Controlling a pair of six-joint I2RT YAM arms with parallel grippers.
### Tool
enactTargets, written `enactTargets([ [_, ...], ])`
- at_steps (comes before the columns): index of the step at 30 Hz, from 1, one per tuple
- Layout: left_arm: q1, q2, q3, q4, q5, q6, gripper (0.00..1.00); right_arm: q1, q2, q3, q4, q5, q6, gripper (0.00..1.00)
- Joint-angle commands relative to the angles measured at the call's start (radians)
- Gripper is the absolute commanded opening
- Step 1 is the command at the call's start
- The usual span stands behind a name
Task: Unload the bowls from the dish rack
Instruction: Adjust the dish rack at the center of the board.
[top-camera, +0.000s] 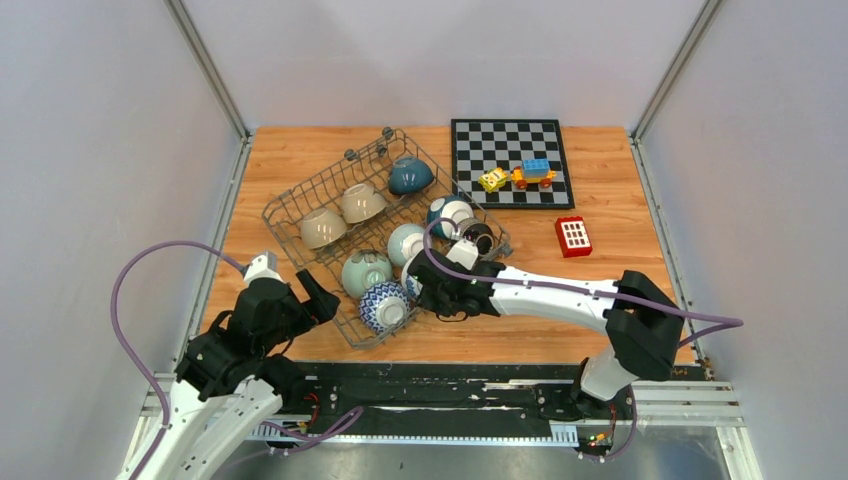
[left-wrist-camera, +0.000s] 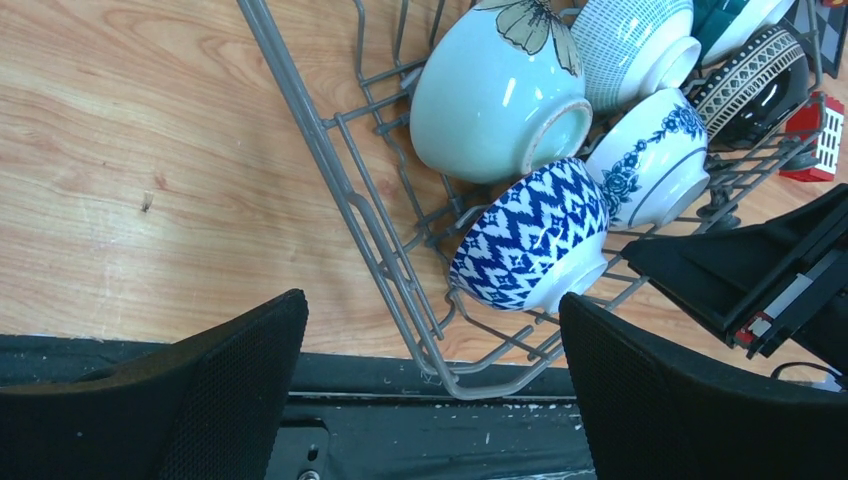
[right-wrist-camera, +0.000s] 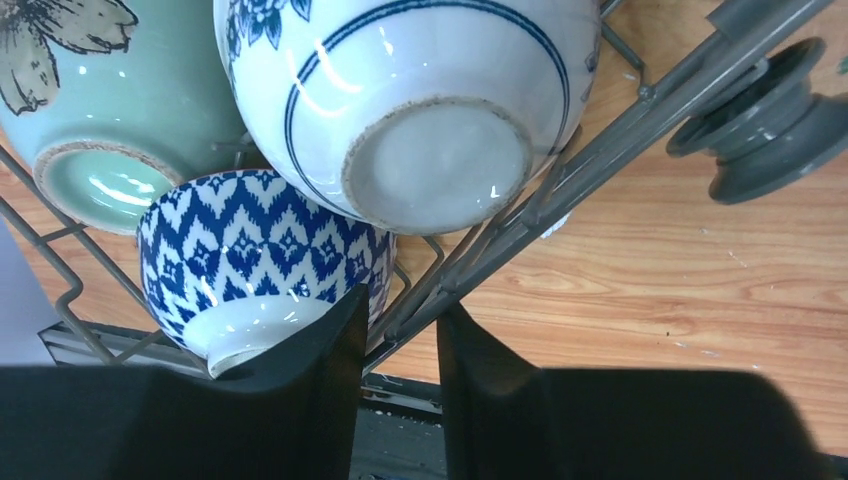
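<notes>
Nearest the lens: my right gripper (right-wrist-camera: 400, 305), fingers almost pressed together with a thin slit between them. One fingertip overlaps the foot of the blue zigzag bowl (right-wrist-camera: 260, 250). I cannot tell whether anything is pinched.

- Left gripper (left-wrist-camera: 432, 298): spread wide and empty, hovering at the near corner of the dish rack (right-wrist-camera: 560, 200).
- Rack: sits askew, left of centre on the wooden table (top-camera: 610, 170). All the bowls I can see are inside it, and none stands on the table.
- Near corner of the rack: the zigzag bowl lies lowest. The white bowl with blue flowers (right-wrist-camera: 420, 90) leans just above it, touching or nearly so. The celadon bowl with a flower motif (right-wrist-camera: 90, 110) is to its left.
- Beige and dark teal bowls sit toward the far end.
- Chessboard (top-camera: 505, 150) with toy blocks is far right, and the red block (top-camera: 573, 236) is near it. All are well apart from my work.

Risks, as I judge them:
- The bowls lean on each other, so lifting the zigzag one could let the white bowl slide or knock its neighbour.
- Glaze is slick, and a shallow nip on a foot ring may slip.
- My fingers are right beside the rack wire, so a snag could drag the whole rack.
- Both arms crowd the same corner, so they may collide.

Writing: no brand, label or text readable anywhere.
</notes>
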Motion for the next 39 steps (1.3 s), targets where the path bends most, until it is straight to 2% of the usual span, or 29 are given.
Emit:
enactTargets([
  [1, 0.005, -0.014, -0.022, 0.026, 0.010, -0.005, 0.98, 0.022, -0.004, -0.028, -0.010, 0.016, 0.013, 0.28],
  [12, 0.006, 0.001, -0.045, 0.065, 0.025, -0.010, 0.98, 0.031, -0.086, -0.141, -0.057, 0.057, 0.027, 0.00],
  [30, 0.005, 0.079, -0.090, 0.229, 0.166, 0.034, 0.95, -0.024, -0.231, -0.238, -0.196, 0.169, -0.016, 0.00],
  [35, 0.005, 0.108, -0.077, 0.291, 0.230, 0.068, 0.95, -0.055, -0.303, -0.249, -0.229, 0.206, -0.143, 0.00],
  [39, 0.005, 0.140, -0.079, 0.379, 0.321, 0.089, 0.96, -0.111, -0.332, -0.253, -0.236, 0.170, -0.277, 0.00],
])
